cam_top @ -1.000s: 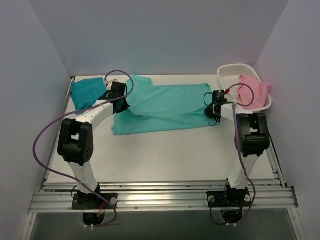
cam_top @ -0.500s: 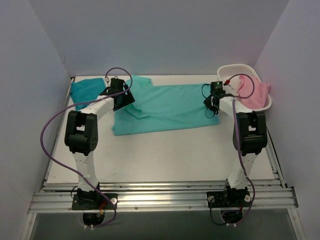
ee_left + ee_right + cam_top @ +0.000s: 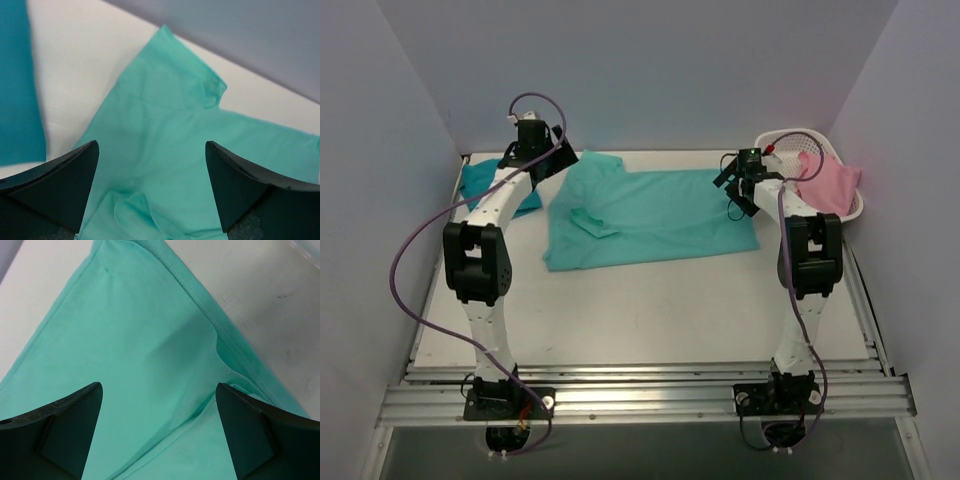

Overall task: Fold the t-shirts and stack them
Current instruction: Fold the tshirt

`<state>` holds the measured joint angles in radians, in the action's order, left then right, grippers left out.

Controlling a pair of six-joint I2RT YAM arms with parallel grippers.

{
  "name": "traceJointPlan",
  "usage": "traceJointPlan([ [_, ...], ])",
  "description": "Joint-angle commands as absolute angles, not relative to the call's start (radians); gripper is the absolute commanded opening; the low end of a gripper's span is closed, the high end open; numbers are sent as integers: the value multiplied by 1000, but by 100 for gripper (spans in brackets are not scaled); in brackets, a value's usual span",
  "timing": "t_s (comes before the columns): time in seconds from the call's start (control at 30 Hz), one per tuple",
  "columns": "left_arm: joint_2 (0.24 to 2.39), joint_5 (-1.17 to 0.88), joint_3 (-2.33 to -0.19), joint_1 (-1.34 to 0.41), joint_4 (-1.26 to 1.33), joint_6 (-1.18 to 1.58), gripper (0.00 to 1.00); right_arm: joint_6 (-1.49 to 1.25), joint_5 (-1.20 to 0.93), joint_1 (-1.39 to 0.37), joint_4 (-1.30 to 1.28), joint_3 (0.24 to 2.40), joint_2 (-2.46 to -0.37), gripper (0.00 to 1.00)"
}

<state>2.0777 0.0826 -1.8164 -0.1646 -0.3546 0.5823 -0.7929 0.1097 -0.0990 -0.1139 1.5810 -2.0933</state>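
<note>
I am looking down on a white table point(image 3: 640, 310), with both arms rising from its near edge and reaching toward the far half. A light mint t-shirt point(image 3: 660, 215) lies spread out across the middle of the table, running left to right. Its neck end is to the left, its hem is to the right, and one sleeve is folded in on the body near the left end.

My right tool point(image 3: 160, 430) hangs over the hem corner of the mint shirt on the far right, its fingers spread wide and gripping nothing. My left tool point(image 3: 152, 190) hangs over the shirt's far left sleeve, also spread wide and gripping nothing.

In the far left corner lies a darker teal t-shirt point(image 3: 478, 180), partly hidden by the left arm, with a strip of table between it and the mint one. At the far right corner sits a white basket point(image 3: 790, 137) with a pink cloth point(image 3: 830, 182) draped over its rim.
</note>
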Motion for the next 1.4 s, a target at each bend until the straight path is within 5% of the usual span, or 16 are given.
traceJointPlan([
  [0.0,2187,0,-1955,-115,-328,561,96,-784,124,-101,-138,1670,-2115,92],
  [0.27,2540,-126,-2429,-78,-446,618,96,-753,84,-86,-140,1848,-2227,91],
  [0.5,2715,-164,-2629,-77,-404,646,95,-742,32,-68,-75,1882,-2281,90],
  [1.13,2928,-304,-2666,-71,-131,821,98,-678,26,-57,5,1969,-2327,89],
  [1.23,2951,-320,-2677,-74,-97,850,82,-664,38,-46,-43,2051,-2402,89],
  [1.27,2957,-330,-2681,-74,-84,857,66,-663,44,-43,-37,2062,-2417,89],
  [1.37,2968,-345,-2680,-74,-71,870,44,-661,49,-37,-20,2107,-2473,89],
])
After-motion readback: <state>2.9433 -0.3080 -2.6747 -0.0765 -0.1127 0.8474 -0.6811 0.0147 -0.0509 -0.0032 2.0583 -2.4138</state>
